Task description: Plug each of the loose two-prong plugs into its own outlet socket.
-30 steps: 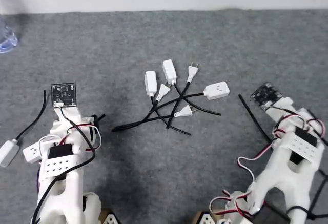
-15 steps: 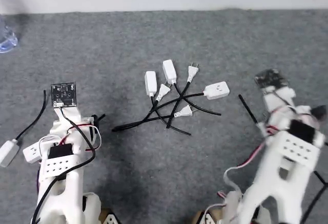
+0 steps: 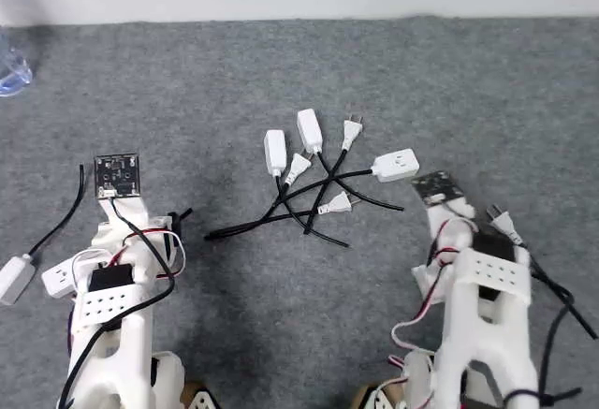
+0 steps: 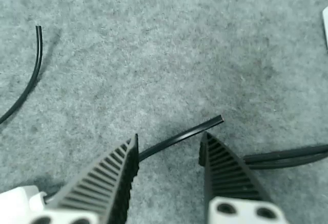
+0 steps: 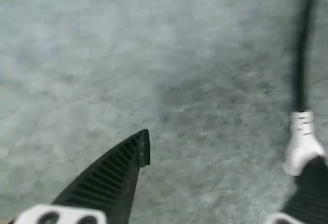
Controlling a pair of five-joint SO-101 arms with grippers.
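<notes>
Three white two-prong plugs (image 3: 335,205) on black cords (image 3: 245,226) lie tangled among white block outlet sockets (image 3: 396,165) in the middle of the grey felt worktop (image 3: 281,334), all unplugged, while the left gripper (image 4: 169,142), partly open, and right gripper (image 5: 225,157), fully open, hover empty near its front edge, apparently poised to fetch them.

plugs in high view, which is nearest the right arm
The lone plug beside the right arm; the rest lie in the central cord tangle.
</notes>
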